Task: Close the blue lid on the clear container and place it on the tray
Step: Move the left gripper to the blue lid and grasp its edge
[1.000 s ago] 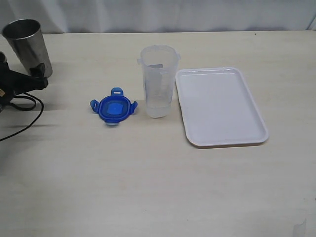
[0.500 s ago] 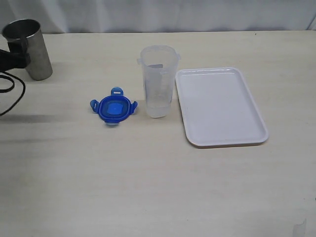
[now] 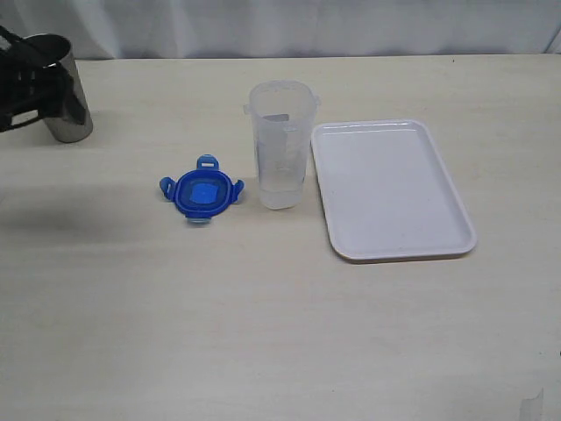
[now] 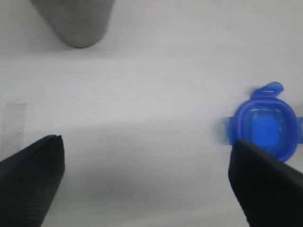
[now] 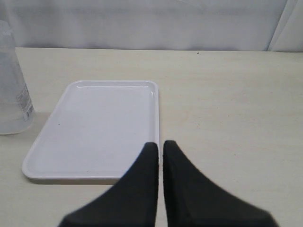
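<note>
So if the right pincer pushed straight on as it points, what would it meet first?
Probably the tray: the shut right pincer aims at its rim on the side away from the clear container. Depth is unclear, so it might reach bare table instead.

Grey metal cup (image 3: 77, 110), probably steel, upright, pale table (image 3: 263, 333), white backdrop (image 3: 307, 26) behind

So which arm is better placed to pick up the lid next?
Left, probably: the left gripper is open with the blue lid near one finger, while the right gripper is shut, over by the tray.
</note>
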